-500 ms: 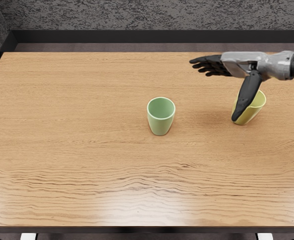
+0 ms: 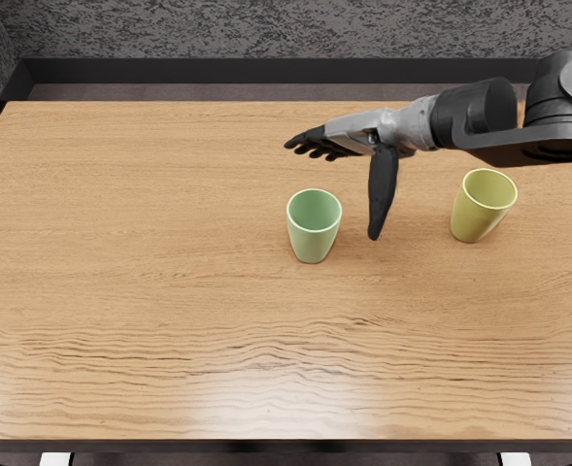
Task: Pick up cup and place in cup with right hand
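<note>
My right hand (image 2: 342,184) reaches in from the right edge in the head view, its fingers extended and its thumb spread downward, holding nothing. Just below the fingers and to the left of the thumb, the green cup (image 2: 313,238) stands upright on the table, apart from the hand. Farther right, under the forearm, is the yellow cup (image 2: 477,216), also standing with its mouth up and fully visible.
The wooden table (image 2: 150,291) fills most of the view, with a dark border along its far and near sides. My right forearm stretches across the upper right, above and behind the yellow cup.
My right hand has moved left, from over the yellow cup to beside and behind the green cup. More of the arm shows. Both cups have stayed where they were.
</note>
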